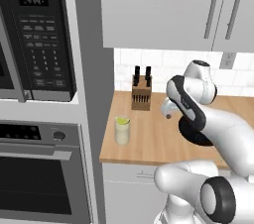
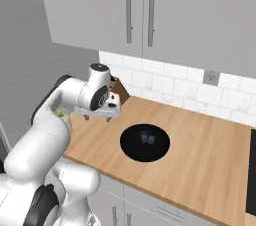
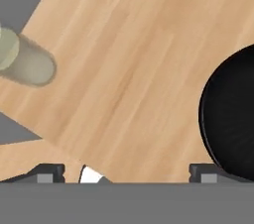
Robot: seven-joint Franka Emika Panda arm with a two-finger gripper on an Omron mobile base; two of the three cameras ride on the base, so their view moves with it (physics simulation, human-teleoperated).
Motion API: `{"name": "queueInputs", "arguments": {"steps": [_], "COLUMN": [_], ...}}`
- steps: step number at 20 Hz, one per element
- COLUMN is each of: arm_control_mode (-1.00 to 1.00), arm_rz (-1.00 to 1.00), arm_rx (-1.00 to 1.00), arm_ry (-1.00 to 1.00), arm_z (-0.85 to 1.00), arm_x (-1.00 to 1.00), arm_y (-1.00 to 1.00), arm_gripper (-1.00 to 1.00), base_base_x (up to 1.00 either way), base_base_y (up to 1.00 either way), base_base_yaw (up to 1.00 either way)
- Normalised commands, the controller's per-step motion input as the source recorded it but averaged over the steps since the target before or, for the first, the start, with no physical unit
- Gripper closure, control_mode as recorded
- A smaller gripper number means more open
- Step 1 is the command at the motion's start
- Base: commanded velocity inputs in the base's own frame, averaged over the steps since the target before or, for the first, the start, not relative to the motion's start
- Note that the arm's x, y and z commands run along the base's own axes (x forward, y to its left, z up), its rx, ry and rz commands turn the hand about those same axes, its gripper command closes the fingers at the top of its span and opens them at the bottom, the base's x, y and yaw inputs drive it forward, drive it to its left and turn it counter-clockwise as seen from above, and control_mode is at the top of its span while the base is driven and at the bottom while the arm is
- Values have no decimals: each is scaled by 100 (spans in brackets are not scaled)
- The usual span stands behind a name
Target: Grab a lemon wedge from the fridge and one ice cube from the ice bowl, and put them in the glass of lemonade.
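A white robot arm's empty, spread hand [image 2: 98,115] hovered between the lemon-topped glass of lemonade [image 1: 122,130] and the round black ice bowl [image 2: 145,142]; seemingly the ice cube came next.

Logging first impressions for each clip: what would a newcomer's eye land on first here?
Likely the white arm bent over the wooden counter, its open gripper hanging above bare wood between the glass of lemonade and the ice bowl. The glass stands near the counter's left end with a lemon wedge on top. The black bowl holds two pale cubes, and a knife block stands by the tiled wall.
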Motion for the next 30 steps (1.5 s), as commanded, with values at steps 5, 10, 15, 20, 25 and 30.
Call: {"name": "queueInputs", "arguments": {"steps": [5,10,15,20,25,30], "arm_control_mode": [-100,-100,-100,-100,-100,-100], "arm_rz": [-41,-30,-20,-12,-6,-1], "arm_rx": [20,-1,-18,-1,-4,0], "arm_ry": [17,12,5,0,0,0], "arm_z": [-15,-13,-37,-50,0,-15], "arm_x": [6,0,0,4,14,28], "arm_y": [-100,-46,0,-9,-27,-25], "arm_gripper": [-100,-100,-100,-100,-100,-100], "base_base_x": [0,0,0,0,0,0], "base_base_y": [0,0,0,0,0,0], "base_base_yaw": [0,0,0,0,0,0]}}
